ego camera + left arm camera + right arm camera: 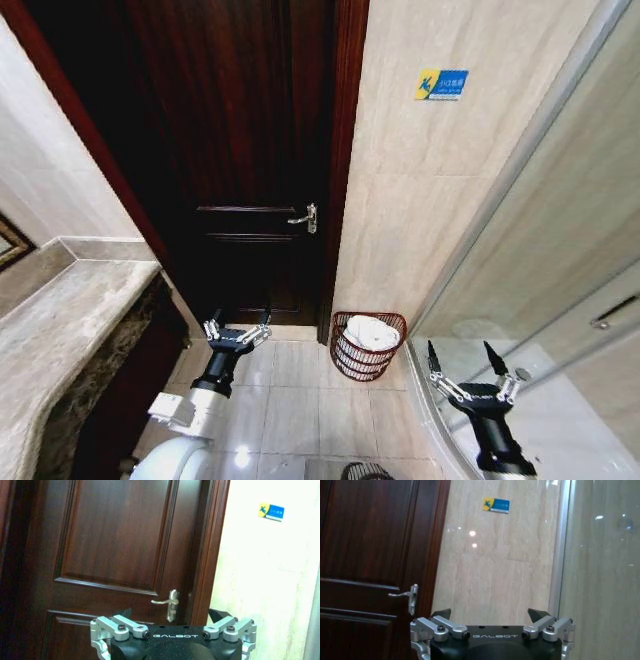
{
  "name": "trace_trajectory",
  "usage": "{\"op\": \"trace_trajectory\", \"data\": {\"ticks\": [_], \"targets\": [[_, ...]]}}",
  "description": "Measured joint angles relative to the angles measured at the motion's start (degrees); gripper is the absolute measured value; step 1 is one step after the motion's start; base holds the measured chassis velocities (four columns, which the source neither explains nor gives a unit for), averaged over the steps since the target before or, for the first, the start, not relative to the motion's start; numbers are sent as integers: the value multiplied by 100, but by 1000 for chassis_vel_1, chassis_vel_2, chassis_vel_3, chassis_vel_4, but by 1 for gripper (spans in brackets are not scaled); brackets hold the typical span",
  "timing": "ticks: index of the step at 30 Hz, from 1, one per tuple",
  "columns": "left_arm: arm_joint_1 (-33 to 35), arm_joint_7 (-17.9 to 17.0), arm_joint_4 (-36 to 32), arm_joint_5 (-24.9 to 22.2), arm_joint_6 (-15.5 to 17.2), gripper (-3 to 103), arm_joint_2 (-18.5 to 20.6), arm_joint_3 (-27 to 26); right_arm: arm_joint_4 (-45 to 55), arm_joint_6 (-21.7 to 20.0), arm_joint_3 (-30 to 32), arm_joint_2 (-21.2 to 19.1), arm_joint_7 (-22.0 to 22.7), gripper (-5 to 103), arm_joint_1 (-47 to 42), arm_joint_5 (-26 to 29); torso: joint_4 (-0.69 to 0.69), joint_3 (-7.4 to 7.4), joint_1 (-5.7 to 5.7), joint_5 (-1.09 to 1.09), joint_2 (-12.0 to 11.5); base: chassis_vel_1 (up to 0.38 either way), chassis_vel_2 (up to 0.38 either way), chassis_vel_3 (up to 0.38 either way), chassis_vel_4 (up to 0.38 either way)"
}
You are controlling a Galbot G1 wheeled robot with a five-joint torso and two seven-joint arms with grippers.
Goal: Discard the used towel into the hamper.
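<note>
The hamper [345,360], a small round red-brown wire basket, stands on the tiled floor by the door frame. A white towel [372,333] lies bunched inside it. My left gripper [238,325] hangs open to the left of the hamper, in front of the door, holding nothing. My right gripper [468,358] is open and empty to the right of the hamper, near the glass partition. In the left wrist view the left gripper [171,615] points at the dark door, and in the right wrist view the right gripper [490,614] faces the beige wall.
A dark wooden door [250,150] with a metal handle [305,218] is shut ahead. A marble counter [60,330] runs along the left. A glass shower partition [540,260] closes off the right. Beige tiled wall with a blue-yellow sticker [441,84] rises behind the hamper.
</note>
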Motion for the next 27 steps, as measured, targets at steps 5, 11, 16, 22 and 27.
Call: {"op": "trace_trajectory", "data": {"ticks": [5,11,16,22,27], "targets": [[-1,0,0,0,0,100,-2,2,0,0,0,0,0,100,1,0,2,1,5,3,-2,-180,-53,210,72],[1,0,0,0,0,100,-3,3,0,0,1,-1,0,100,0,0,-1,-1,-4,4,0,-89,-92,62,73],[1,0,0,0,0,100,-1,1,0,0,0,0,0,100,0,0,0,-2,-4,-1,1,42,-9,-45,-1],[1,0,0,0,0,100,0,0,0,0,-1,1,0,100,0,0,0,-1,-1,2,0,19,16,-19,-9],[0,0,0,0,0,100,-1,1,0,0,0,0,0,100,0,0,0,0,1,2,0,15,-33,-26,41]]}}
